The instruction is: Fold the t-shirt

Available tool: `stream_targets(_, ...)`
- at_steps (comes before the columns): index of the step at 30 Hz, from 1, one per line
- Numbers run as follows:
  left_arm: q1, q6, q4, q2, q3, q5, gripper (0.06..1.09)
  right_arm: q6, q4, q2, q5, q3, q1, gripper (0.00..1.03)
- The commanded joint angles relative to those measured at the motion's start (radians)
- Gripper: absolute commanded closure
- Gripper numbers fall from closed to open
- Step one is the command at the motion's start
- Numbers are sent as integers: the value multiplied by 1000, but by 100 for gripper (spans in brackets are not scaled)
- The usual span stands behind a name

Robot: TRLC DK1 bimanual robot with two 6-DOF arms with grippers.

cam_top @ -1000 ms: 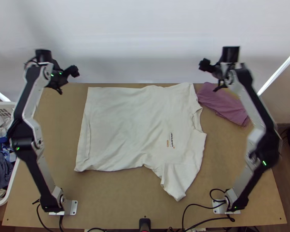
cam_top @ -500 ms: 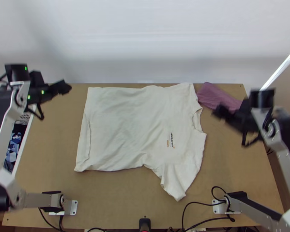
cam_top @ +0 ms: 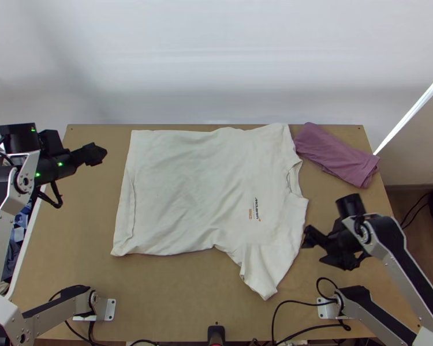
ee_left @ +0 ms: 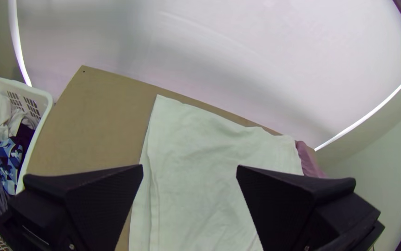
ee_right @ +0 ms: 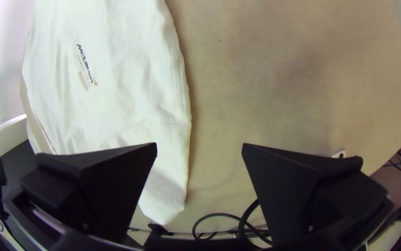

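T-shirt (cam_top: 187, 190) spread flat, laundry basket (ee_left: 48, 104) partly hidden under left arm (cam_top: 2, 239), left claw (cam_top: 95, 154) and right claw (cam_top: 320, 249) gaping

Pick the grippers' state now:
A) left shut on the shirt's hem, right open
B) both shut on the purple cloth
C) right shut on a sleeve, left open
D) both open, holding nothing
D: the left gripper and right gripper both have their fingers spread wide, no cloth pinched between them.

Lab-like corner: two robot arms (cam_top: 408, 260), wooden table (cam_top: 176, 294), white backdrop (cam_top: 216, 75)
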Motion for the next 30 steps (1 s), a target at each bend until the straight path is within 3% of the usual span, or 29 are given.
stream_targets(1,-4,-7,-14,-24,-20,12,11,20,29,28,-14,-25,17,19)
stream_targets(8,-2,-9,-28,-31,-22,10,11,-8,82,114,-54,-47,51,21)
stream_targets(11,-2,-10,-34,-34,-23,12,11,-23,106,166,-69,-47,51,31)
stream_targets(14,-2,-10,-35,-39,-22,10,11,-44,128,200,-71,-59,64,33)
stream_targets(17,4,-10,-42,-40,-22,10,11,-54,166,221,-69,-65,70,46)
stream_targets(21,5,-10,-43,-40,-20,10,11,-63,187,240,-69,-67,69,48)
stream_targets(23,7,-10,-46,-40,-20,10,11,-64,197,241,-69,-73,67,52)
stream_targets(25,8,-10,-49,-40,-20,10,11,-80,209,241,-68,-74,66,62)
stream_targets(30,8,-3,-63,-33,-23,10,11,-83,236,252,-65,-87,64,67)
